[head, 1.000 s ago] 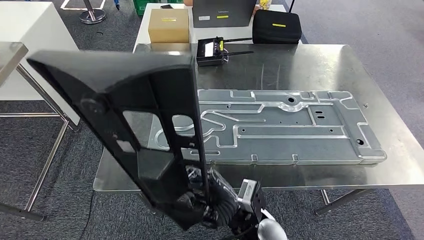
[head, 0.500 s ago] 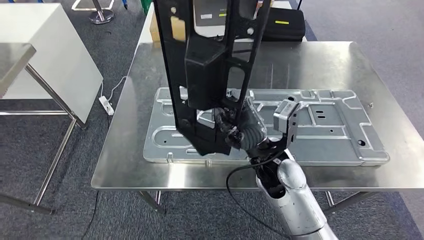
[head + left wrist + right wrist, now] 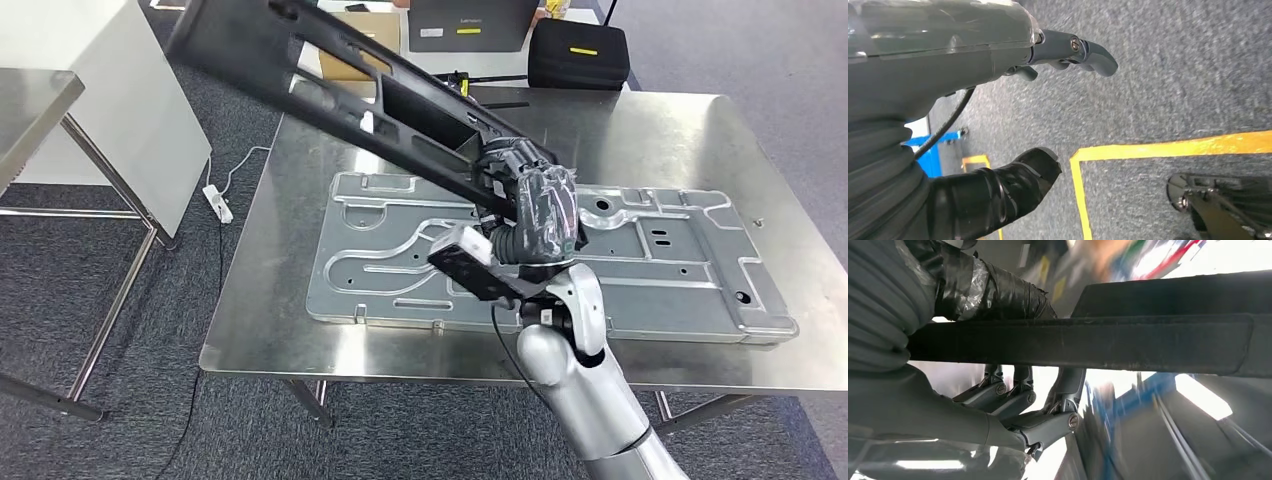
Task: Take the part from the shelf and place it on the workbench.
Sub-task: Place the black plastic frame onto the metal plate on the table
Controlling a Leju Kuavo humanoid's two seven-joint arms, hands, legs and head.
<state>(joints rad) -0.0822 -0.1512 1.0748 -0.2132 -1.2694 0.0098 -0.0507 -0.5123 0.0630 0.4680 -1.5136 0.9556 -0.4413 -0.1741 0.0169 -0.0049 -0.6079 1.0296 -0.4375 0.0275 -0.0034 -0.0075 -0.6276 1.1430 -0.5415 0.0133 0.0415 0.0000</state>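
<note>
The right hand [image 3: 530, 195] grips the long black part [image 3: 340, 80] above the workbench [image 3: 640, 130]; the left hand [image 3: 998, 100] apparently holds nothing.

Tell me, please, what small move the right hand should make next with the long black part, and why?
Probably lower it. The right hand grips the long black part at one end, and the part slants up over the workbench, above the grey metal plate. Bringing its raised far end down would lay it flat for release.
</note>
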